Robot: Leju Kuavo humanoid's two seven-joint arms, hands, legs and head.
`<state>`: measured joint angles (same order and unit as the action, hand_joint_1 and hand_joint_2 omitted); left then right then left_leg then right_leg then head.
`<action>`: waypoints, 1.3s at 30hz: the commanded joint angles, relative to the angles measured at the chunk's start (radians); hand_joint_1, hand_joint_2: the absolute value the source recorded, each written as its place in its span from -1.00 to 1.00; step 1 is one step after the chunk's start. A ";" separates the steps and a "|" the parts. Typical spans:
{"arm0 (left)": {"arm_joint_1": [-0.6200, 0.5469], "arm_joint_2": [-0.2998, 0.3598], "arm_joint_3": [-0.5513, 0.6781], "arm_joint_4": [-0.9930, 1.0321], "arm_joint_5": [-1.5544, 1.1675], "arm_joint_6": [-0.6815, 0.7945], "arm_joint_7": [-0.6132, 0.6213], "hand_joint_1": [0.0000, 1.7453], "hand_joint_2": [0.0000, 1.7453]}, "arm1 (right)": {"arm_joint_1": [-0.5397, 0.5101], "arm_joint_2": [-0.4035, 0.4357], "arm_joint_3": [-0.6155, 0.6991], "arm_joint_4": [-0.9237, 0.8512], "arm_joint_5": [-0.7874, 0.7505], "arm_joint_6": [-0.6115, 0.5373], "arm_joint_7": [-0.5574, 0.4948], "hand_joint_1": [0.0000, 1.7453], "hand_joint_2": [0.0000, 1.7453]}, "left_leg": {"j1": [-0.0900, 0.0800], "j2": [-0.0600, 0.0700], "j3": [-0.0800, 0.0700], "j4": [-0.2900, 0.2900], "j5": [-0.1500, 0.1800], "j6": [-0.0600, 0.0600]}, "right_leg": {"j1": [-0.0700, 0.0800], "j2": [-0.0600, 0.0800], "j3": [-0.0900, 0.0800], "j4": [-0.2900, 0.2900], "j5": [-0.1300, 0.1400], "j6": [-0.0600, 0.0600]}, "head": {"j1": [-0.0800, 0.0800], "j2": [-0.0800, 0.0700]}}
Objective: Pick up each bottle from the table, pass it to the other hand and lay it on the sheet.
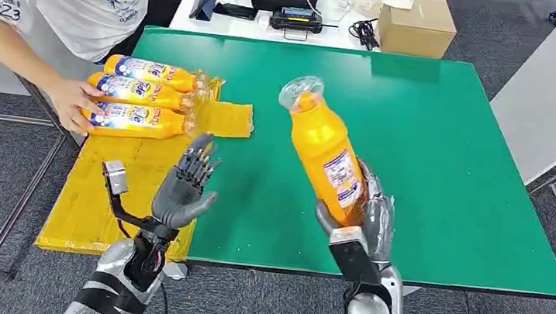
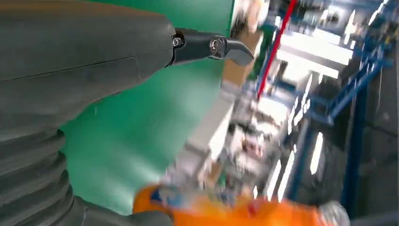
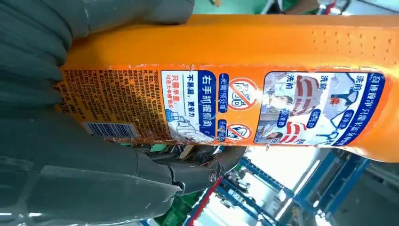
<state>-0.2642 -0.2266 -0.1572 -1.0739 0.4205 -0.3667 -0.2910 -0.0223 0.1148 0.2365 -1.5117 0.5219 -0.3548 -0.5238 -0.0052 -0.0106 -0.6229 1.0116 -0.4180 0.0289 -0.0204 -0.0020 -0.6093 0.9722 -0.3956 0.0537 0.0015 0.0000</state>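
Right hand [image 1: 368, 217]: grips orange detergent bottle [image 1: 326, 150] by its base, lower centre, clear cap up.
Left hand [image 1: 186, 186]: empty, fingers spread.
Yellow sheet [image 1: 124, 180]: three matching bottles [image 1: 145, 96] lying upper left.

an orange bottle [image 1: 328, 151] with a clear cap and a printed back label is held by its base above the green table [image 1: 448, 144], tilted so the cap leans up and toward the robot's left; in the right wrist view its label [image 3: 221, 106] shows a barcode and blue pictograms. three more orange bottles [image 1: 141, 96] with blue-and-white labels lie on their sides, side by side and touching, on the far end of the yellow sheet [image 1: 123, 187], caps pointing toward the table's middle.
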 commanded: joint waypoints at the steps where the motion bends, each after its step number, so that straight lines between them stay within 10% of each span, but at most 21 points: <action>1: -0.041 0.059 -0.150 0.102 0.087 -0.046 0.046 -1.00 1.00 | -0.052 0.074 0.150 0.300 0.126 -0.064 -0.021 1.00 1.00 | 0.002 0.004 0.007 -0.002 -0.002 -0.002 | 0.002 0.004 0.006 -0.002 0.000 -0.003 | 0.000 0.000; 39: -0.068 0.027 -0.141 0.167 0.056 0.027 0.017 -1.00 1.00 | -0.201 0.110 0.397 0.638 0.155 0.019 0.064 1.00 1.00 | 0.002 0.001 0.004 -0.001 -0.001 -0.002 | 0.002 0.001 0.004 -0.001 -0.001 -0.002 | 0.000 0.000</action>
<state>-0.2854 -0.2018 -0.2961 -0.9625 0.4948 -0.3525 -0.2690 -0.1579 0.2262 0.5485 -1.0571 0.6714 -0.3853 -0.4830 -0.0048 -0.0102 -0.6230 1.0115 -0.4177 0.0288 -0.0201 -0.0017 -0.6098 0.9723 -0.3955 0.0536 0.0015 0.0000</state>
